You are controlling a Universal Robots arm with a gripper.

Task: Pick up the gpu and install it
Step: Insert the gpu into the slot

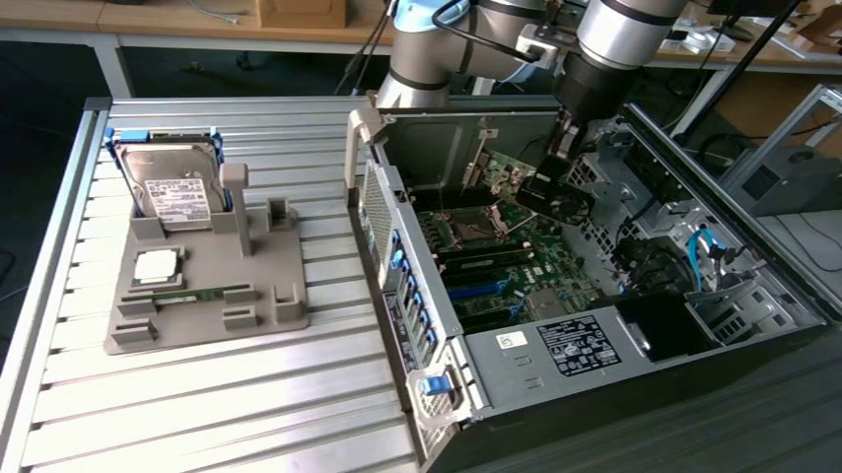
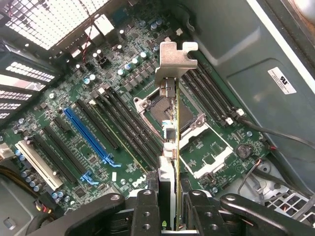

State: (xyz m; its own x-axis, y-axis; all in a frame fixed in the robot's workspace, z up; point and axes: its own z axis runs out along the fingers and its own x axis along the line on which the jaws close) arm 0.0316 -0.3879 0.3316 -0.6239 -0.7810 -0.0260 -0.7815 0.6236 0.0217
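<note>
One robot arm (image 1: 618,39) reaches down from the table's far edge into one open computer case (image 1: 394,246), its wrist angled steeply toward the motherboard (image 1: 500,286). The single gripper (image 1: 550,192) sits low inside the case, near the wall on the far side. In the wrist view the gripper (image 2: 172,196) is clamped on the one gpu (image 2: 177,123). Its two fingers (image 2: 146,209) press in from either side and the card stands edge-on between them. The card's silver bracket (image 2: 173,59) juts out at the end farthest from the gripper. The gpu hangs over the board beside the open CPU socket (image 2: 160,105); whether its edge touches anything cannot be told. One blue slot (image 2: 88,135) and one white slot (image 2: 38,164) lie apart from the card, with black slots between and around them. Outside the case, toward the exterior view's left, one grey holder (image 1: 283,305) rests on the slatted table (image 1: 263,394). It carries one hard drive (image 1: 177,192) standing tilted, one CPU chip (image 1: 156,264) and one memory stick (image 1: 191,294).
</note>
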